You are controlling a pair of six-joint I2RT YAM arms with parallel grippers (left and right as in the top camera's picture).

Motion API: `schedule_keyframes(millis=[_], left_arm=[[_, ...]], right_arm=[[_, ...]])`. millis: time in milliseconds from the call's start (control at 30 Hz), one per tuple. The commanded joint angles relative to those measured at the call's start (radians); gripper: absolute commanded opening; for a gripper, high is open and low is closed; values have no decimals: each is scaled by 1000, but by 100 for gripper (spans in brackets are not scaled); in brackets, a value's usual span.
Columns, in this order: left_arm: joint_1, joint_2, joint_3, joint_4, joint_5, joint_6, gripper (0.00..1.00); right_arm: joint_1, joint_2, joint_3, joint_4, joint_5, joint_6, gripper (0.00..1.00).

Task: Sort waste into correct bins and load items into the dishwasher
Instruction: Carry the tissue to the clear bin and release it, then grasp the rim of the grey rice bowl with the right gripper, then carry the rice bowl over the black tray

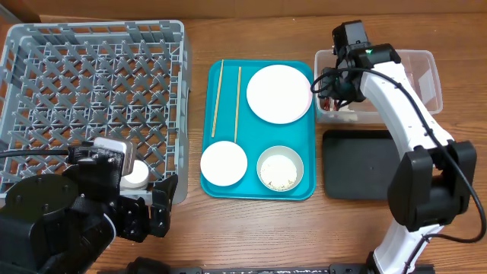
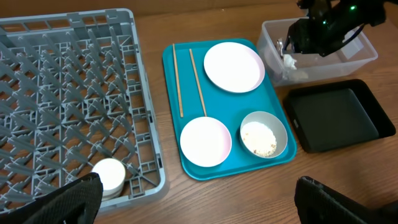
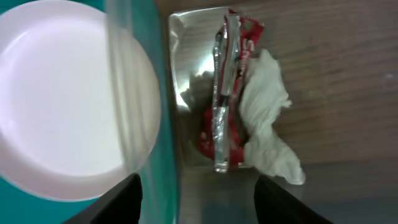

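The red wrapper (image 3: 227,99) and the white tissue (image 3: 267,118) lie in the clear tub (image 1: 422,76). My right gripper (image 1: 329,91) hangs open and empty over the tub's left end, its fingers (image 3: 199,186) just above the waste. The black tray (image 1: 358,164) lies in front of the tub. The plate (image 1: 279,93), two chopsticks (image 1: 216,99), a smaller plate (image 1: 224,163) and a bowl holding rice grains (image 1: 280,169) sit on the teal tray (image 1: 304,190). The cup (image 1: 137,176) sits in the grey dish rack (image 1: 91,99). My left gripper (image 1: 156,205) is open and empty by the rack's front right corner.
The teal tray lies between the rack and the bins. In the left wrist view my open fingers (image 2: 199,199) frame bare wood in front of the tray (image 2: 171,93), with the cup (image 2: 109,176) in the rack's near corner.
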Motion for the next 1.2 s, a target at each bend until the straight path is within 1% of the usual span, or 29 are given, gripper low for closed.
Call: schedule_keyframes(millis=[0, 133, 233, 333, 467, 533, 600, 733, 800, 967, 1100, 1167], left_arm=[[-6, -2, 0, 2, -14, -7, 100], [-6, -2, 0, 2, -14, -7, 100], [-6, -2, 0, 2, -14, -7, 100], [-6, -2, 0, 2, -14, -7, 100], [-6, -2, 0, 2, -14, -7, 100], [-6, -2, 0, 2, -14, -7, 100], [-6, -2, 0, 2, -14, -7, 100], [-6, -2, 0, 2, -14, -7, 100], [-6, -2, 0, 2, -14, -7, 100], [-6, -2, 0, 2, -14, -7, 100], [-6, -2, 0, 2, -14, -7, 100], [-6, -2, 0, 2, -14, -7, 100]], right_arm=[[42, -144, 16, -14, -69, -5, 60], [111, -220, 15, -106, -162, 0, 61], [193, -229, 6, -229, -160, 8, 61], [264, -229, -67, -275, -132, 91, 61], [321, -229, -202, -233, -62, 168, 61], [326, -229, -286, -176, -67, 191, 61], [326, -229, -363, -116, -66, 195, 60], [323, -228, -478, 0, -67, 195, 56], [323, -228, -499, 26, -67, 194, 54], [327, -241, -502, 25, -66, 179, 51], [336, -291, -502, 14, -67, 176, 51], [354, -328, -502, 10, -76, 141, 51]])
